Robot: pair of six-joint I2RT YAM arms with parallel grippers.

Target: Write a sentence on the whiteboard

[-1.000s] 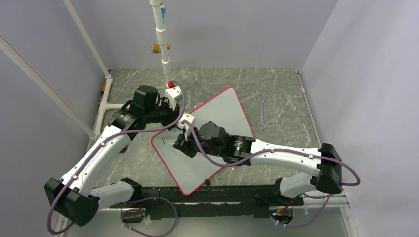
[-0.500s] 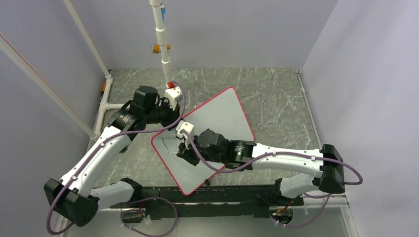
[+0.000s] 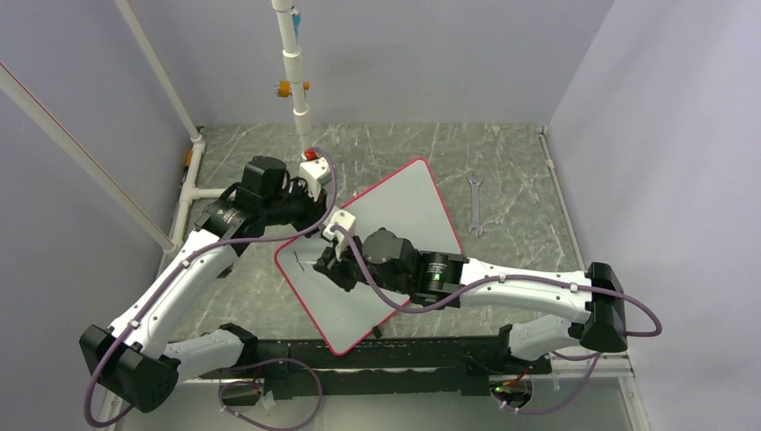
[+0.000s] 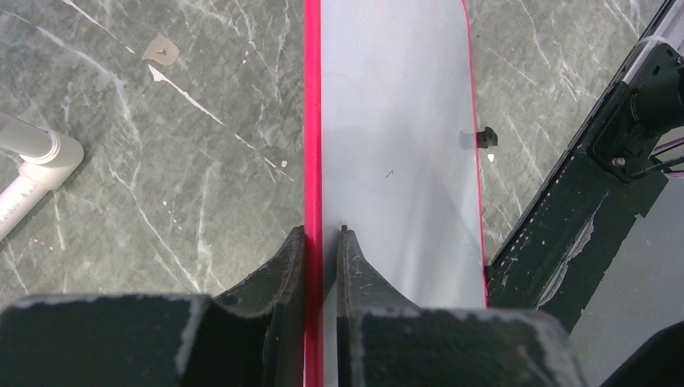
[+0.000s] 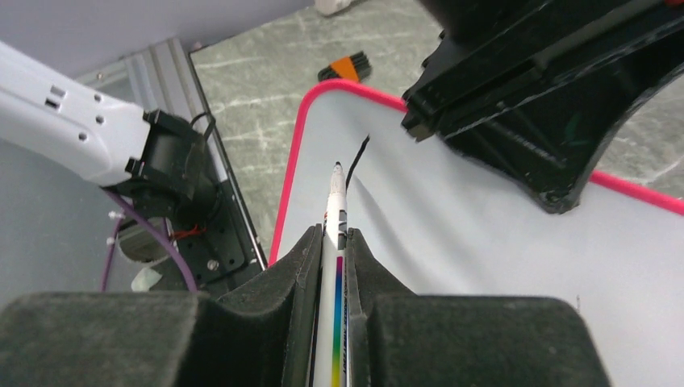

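My left jaws pinch the board's (image 3: 399,206) rim; my right jaws pinch the marker (image 5: 334,242) near one stroke (image 5: 359,157). If the board slips, letters could go crooked.

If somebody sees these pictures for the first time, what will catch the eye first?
The big whiteboard with its red rim sits askew in the middle of the table, and the left arm's fingers pinch its edge. The right arm's fingers hold a white marker over the board, its tip beside one short black stroke. A wrench lies right of the board.
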